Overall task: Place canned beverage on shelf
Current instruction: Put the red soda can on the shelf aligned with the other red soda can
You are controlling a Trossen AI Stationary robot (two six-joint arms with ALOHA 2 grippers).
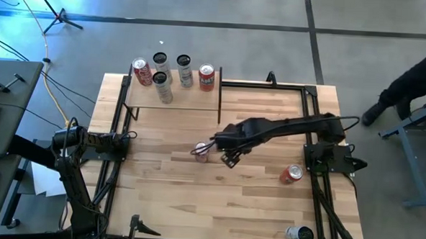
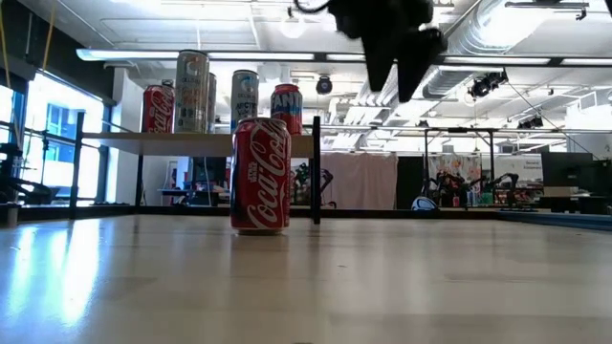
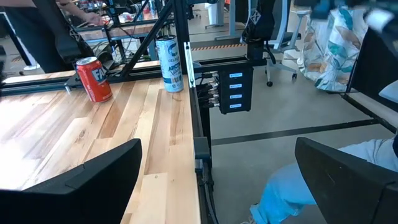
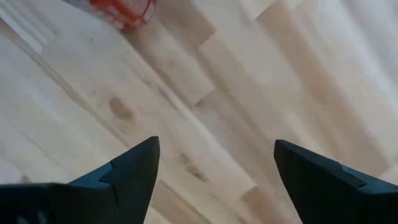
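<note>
On the shelf (image 1: 172,96), at the upper left of the high view, we already have five cans (image 1: 172,73) standing. Three are left on the table (image 1: 253,200): a red cola can (image 1: 201,151) upright at the middle, a red can (image 1: 291,173) standing at the right, and a pale can (image 1: 299,234) at the lower right edge.

Our right gripper (image 1: 224,153) hangs above the table just right of the cola can, which also stands centre-left in the low view. Its fingers (image 4: 134,165) stand apart with nothing between them, only bare planks; the can shows at the top edge of its wrist view, outside the jaws.

Our left gripper (image 3: 217,180) waits at the left table edge, wide open and empty.

We judge the task partly done: the cola can is next and not yet gripped.
</note>
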